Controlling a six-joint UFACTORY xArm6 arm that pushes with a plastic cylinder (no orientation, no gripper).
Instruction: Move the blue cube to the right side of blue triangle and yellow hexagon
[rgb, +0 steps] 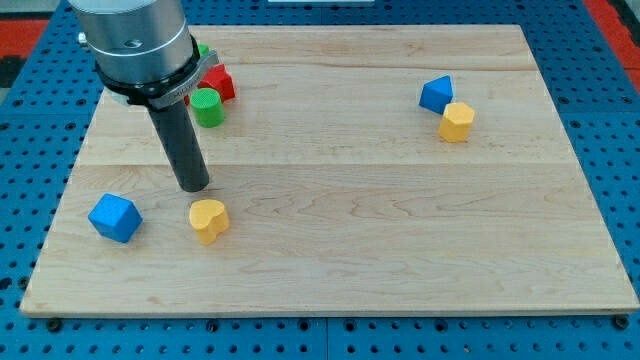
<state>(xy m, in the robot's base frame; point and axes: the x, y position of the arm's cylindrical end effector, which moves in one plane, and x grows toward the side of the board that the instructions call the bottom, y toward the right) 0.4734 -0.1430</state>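
Observation:
The blue cube (114, 218) lies near the board's lower left. The blue triangle (435, 94) sits at the upper right, with the yellow hexagon (457, 121) touching it just below and to its right. My tip (194, 186) rests on the board above and to the right of the blue cube, a clear gap apart from it. A yellow heart-shaped block (209, 220) lies just below my tip, to the right of the blue cube.
A green cylinder (207, 106) and a red block (219, 83) sit at the upper left beside the rod; another green block peeks out behind the arm. The wooden board (340, 230) lies on a blue pegboard surface.

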